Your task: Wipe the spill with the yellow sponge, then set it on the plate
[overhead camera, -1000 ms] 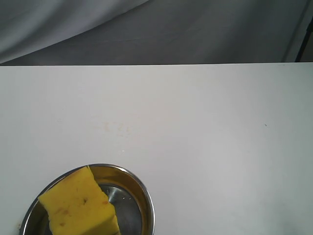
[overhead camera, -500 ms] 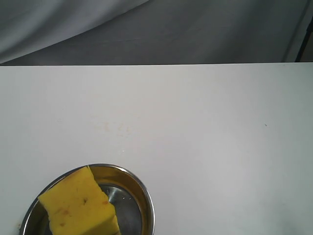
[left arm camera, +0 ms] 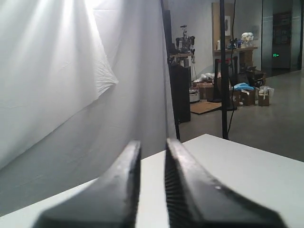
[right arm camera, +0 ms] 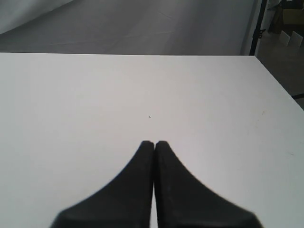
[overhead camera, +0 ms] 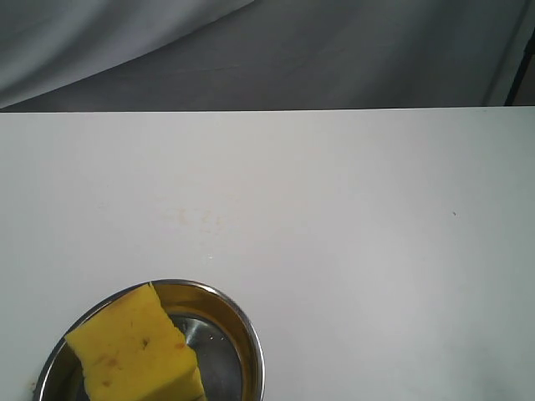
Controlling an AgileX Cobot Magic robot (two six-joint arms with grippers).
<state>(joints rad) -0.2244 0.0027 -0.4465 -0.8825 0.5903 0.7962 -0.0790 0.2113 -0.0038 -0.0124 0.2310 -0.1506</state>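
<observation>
One yellow sponge (overhead camera: 134,351) lies in the plate (overhead camera: 251,342), tilted, with a corner up at the rim, so the put-down looks done. It is a chunky porous foam block with a few brownish specks. The plate is round shiny steel with a raised rim, partly cut off by the frame edge. Of the spill (overhead camera: 196,219) only a faint orange trace shows on the white matte tabletop (overhead camera: 376,251) near the plate, so it seems wiped. Left jaws are slightly parted, gripping nothing. Right jaws are clenched together, empty, well above the tabletop. Both are probably parked away.
</observation>
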